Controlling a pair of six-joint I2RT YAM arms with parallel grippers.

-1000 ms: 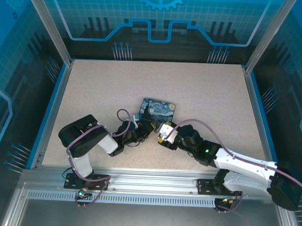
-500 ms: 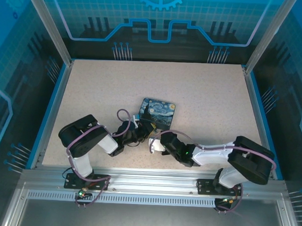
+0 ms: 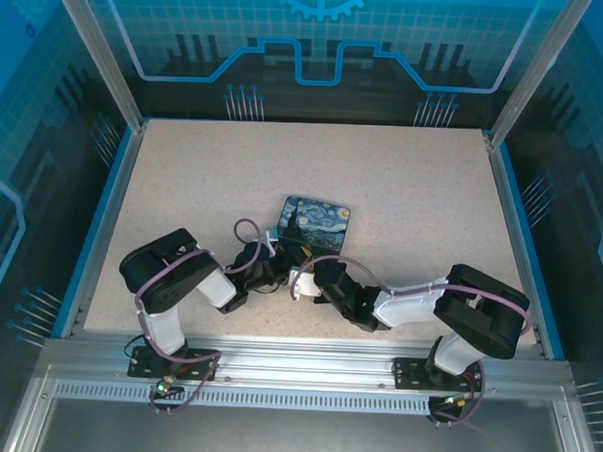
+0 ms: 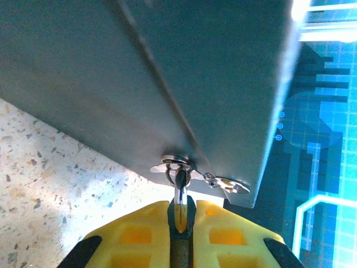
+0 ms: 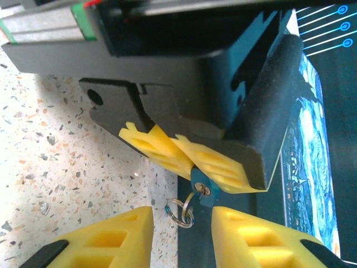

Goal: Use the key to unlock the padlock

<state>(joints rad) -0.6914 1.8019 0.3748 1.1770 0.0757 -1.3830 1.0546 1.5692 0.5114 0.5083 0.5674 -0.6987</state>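
1. One padlock out there, and the left gripper has it pinched tight between closed yellow fingers, just on the near side of the tin
2. One key sits in the lock's end, with one ring dangling off it
3. The right gripper faces it from the right, fingers apart, one on either side of that ring and not touching it
4. One tin, starry print up, lies flat around the middle of the table with its lid on, contents hidden
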